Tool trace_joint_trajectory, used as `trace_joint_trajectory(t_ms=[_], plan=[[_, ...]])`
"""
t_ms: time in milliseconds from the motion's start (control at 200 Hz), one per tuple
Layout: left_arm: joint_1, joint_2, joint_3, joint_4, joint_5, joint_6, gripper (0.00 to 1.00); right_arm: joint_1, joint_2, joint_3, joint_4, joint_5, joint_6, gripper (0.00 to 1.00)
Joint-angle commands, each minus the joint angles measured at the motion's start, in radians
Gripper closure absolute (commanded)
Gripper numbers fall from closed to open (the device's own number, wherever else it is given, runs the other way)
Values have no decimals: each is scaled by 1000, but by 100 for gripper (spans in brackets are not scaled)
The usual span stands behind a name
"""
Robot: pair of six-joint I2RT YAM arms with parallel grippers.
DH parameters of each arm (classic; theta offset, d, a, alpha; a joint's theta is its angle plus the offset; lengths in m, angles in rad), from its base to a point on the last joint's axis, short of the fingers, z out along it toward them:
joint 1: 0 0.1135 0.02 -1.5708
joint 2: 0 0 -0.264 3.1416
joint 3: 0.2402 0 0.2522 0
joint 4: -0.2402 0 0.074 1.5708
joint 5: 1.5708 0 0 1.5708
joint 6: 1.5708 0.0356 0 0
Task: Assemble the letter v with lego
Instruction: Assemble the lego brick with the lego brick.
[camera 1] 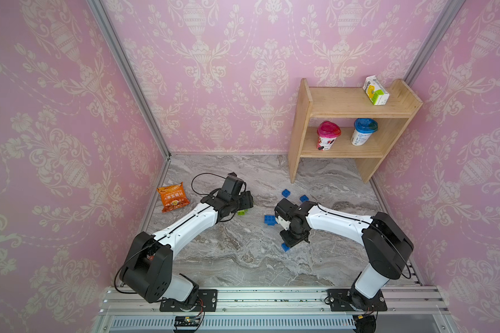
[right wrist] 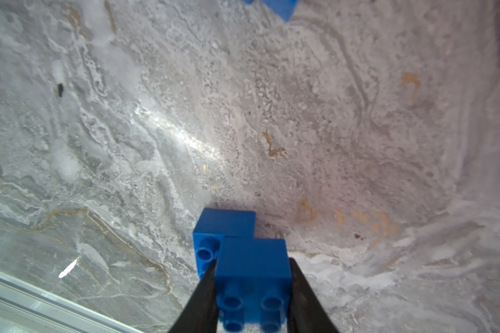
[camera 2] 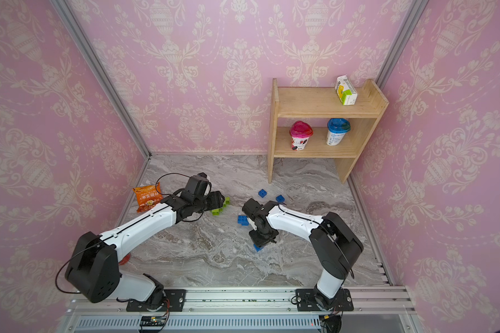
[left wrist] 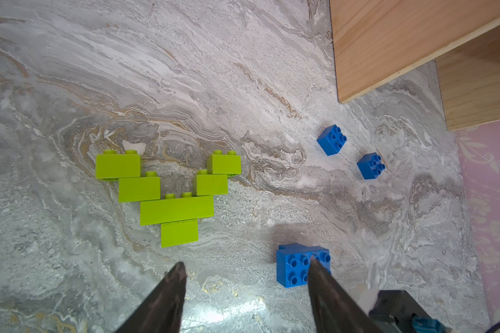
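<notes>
Basically the green V (left wrist: 176, 210) lies flat and whole on the table (left wrist: 243, 86) — six green bricks, its point toward the left gripper (left wrist: 246, 265), just ahead of the fingertips and not touched. That gripper is spread wide and holds nothing. Right gripper (right wrist: 253, 263) is pinching a blue pair (right wrist: 251, 276) — two small pieces joined with an offset, gripped across the nearer one, fingers aimed almost straight down; whether the pair rests on the table I cannot tell. Key relation, as I judge it: if a blue V comes next, the loose blue pieces all lie on the shelf side of the right gripper's fingers. Wide blue brick (left wrist: 293, 265) sits between the two grippers, just beside the right arm's wrist. Two single blue bricks (left wrist: 331, 139) (left wrist: 371, 165) lie farther off, toward the shelf (left wrist: 387, 43), nearer the right arm.
</notes>
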Motion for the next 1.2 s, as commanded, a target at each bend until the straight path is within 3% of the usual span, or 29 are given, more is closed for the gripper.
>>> trace_joint_trajectory(t_ms=[0,210,495,670,836,961,1196], plan=[[3,-30,-14,-7,-8,-13,32,27,91,-34,-25,38,43,100],[2,-28,-16,-5,-7,-11,32,40,97,-20,-4,61,107,100],[2,-20,-7,11,12,2,32,31,53,72,-49,122,389,100],[3,-20,-6,11,16,18,32,33,97,130,-68,146,468,100],[4,-13,-7,20,32,19,32,36,99,134,-62,146,509,83],[4,-7,-7,26,36,19,32,36,83,145,-71,145,507,60],[4,-7,-3,24,51,15,31,31,12,171,-121,155,477,44]])
